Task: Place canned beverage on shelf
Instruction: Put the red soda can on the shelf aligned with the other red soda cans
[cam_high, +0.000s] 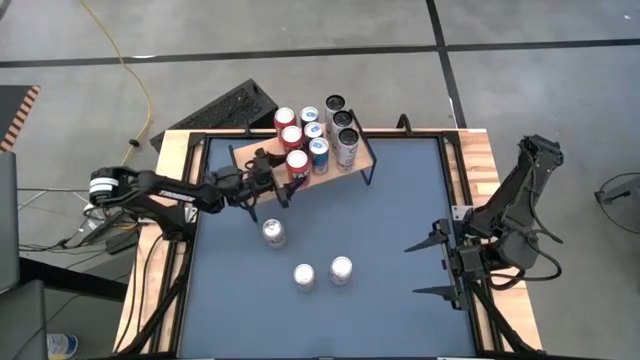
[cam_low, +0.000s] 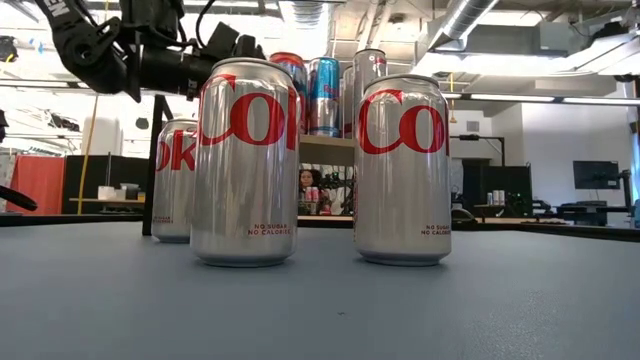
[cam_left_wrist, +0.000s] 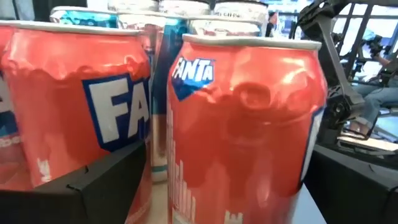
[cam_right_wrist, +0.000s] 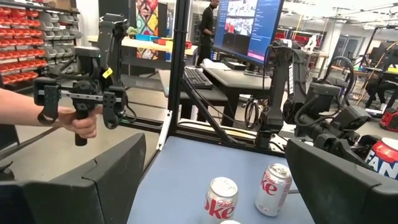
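Note:
The shelf (cam_high: 242, 153), a wooden board on thin black legs, stands at the table's far edge and carries several upright cans: red, blue-white and silver-black. My left gripper (cam_high: 283, 178) is open at the shelf's near left corner. Its fingers stand on either side of a red Fanta can (cam_left_wrist: 245, 118) that rests upright on the board (cam_high: 297, 160), with a gap showing beside one finger. Three silver Diet Coke cans (cam_high: 273, 232) (cam_high: 304, 275) (cam_high: 341, 270) stand on the blue mat. My right gripper (cam_high: 432, 266) is open and empty at the table's right side.
The three Diet Coke cans fill the low view (cam_low: 245, 160) (cam_low: 403, 165) (cam_low: 178, 180), with the shelf (cam_low: 325, 150) behind them. A large black box-like object lies beyond the table's far left corner. A person's hand (cam_right_wrist: 81, 121) holding a device shows in the right wrist view.

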